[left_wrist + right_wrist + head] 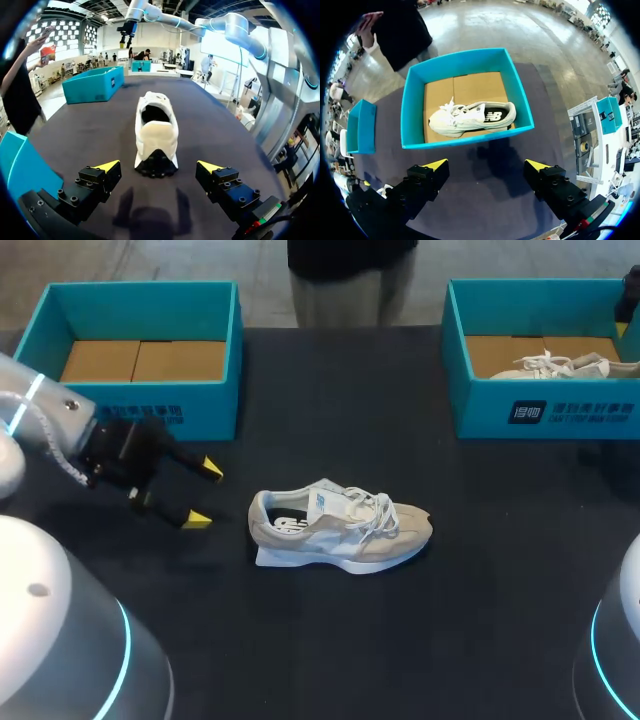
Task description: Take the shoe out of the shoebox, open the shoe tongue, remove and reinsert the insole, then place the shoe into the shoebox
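Shoe (340, 530), beige suede-like with white laces, rests on matte black table (350, 640).

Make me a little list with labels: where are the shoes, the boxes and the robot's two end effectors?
Shoe out: beige shoe lies on the dark table, outside both boxes.
Left box: left shoebox, no shoe inside.
Right box: right shoebox holds a white shoe on its side.
Left end effector: open, facing the beige shoe's heel, not touching.
Right end effector: open, empty, above the right shoebox.
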